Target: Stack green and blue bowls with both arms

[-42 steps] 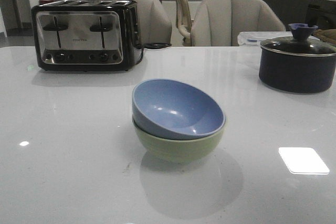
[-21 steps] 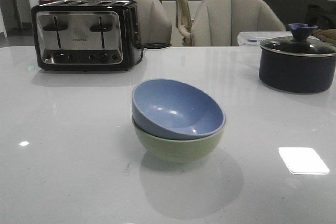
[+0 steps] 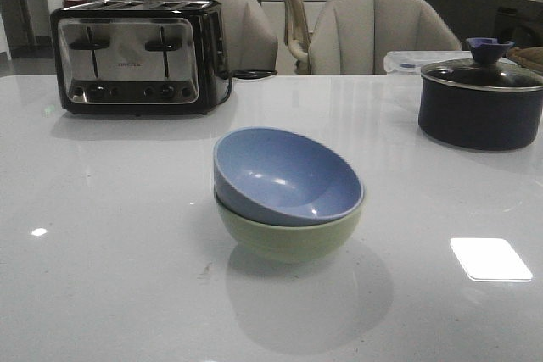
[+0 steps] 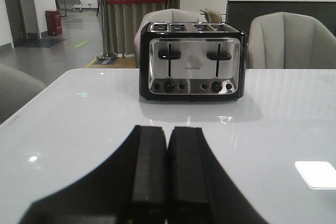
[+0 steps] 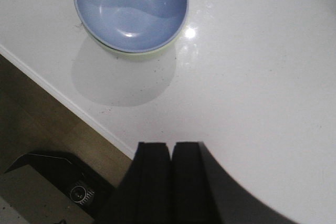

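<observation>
Front view: the blue bowl (image 3: 284,175) sits tilted inside the green bowl (image 3: 288,235) at the middle of the white desk (image 3: 102,252), with a toaster (image 3: 136,57) behind on the left and a lidded pot (image 3: 481,103) behind on the right. Left wrist view: the left end effector (image 4: 167,174) is closed with its 2 fingers touching, holding nothing, above the desk and facing the toaster. Right wrist view: the right end effector (image 5: 171,179) is likewise pressed closed and empty, over the desk's edge, well apart from the 2 stacked bowls.

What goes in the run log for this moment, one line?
blue bowl: nested tilted in green bowl | left gripper: shut, empty | right gripper: shut, empty, clear of bowls | stack: looks done
</observation>
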Robot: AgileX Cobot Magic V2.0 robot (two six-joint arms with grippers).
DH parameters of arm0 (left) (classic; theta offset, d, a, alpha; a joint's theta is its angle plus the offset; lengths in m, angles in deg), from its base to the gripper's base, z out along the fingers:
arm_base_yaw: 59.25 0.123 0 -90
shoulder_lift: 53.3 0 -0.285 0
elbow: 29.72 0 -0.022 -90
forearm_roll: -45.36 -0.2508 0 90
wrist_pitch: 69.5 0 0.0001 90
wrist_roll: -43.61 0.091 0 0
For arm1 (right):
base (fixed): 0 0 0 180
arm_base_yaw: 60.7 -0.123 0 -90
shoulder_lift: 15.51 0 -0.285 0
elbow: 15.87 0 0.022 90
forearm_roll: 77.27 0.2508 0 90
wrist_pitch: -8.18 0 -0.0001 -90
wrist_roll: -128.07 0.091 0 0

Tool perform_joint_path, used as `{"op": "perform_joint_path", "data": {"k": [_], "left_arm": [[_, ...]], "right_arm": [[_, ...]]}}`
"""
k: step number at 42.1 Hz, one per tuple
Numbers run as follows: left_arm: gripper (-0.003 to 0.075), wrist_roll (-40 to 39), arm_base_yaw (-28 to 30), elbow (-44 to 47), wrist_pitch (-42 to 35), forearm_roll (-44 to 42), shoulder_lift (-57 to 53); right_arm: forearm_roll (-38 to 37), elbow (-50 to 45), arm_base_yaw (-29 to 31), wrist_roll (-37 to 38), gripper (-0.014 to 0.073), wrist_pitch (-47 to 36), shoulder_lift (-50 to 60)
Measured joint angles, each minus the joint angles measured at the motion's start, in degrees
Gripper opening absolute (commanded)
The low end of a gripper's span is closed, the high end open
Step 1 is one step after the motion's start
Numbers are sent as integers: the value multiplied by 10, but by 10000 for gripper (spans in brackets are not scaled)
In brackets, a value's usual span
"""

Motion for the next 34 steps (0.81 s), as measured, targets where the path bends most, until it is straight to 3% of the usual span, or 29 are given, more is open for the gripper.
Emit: {"op": "perform_joint_path", "data": {"k": [11, 17, 34], "left_arm": [[100, 0, 0, 0, 0, 0, 0], [100, 0, 0, 0, 0, 0, 0], [100, -1, 0, 0, 0, 0, 0]], "right_arm": [[0, -9, 4, 0, 43, -1, 10], [4, -48, 53, 0, 43, -24, 63], [6, -334, 226, 0, 43, -311, 355]]}}
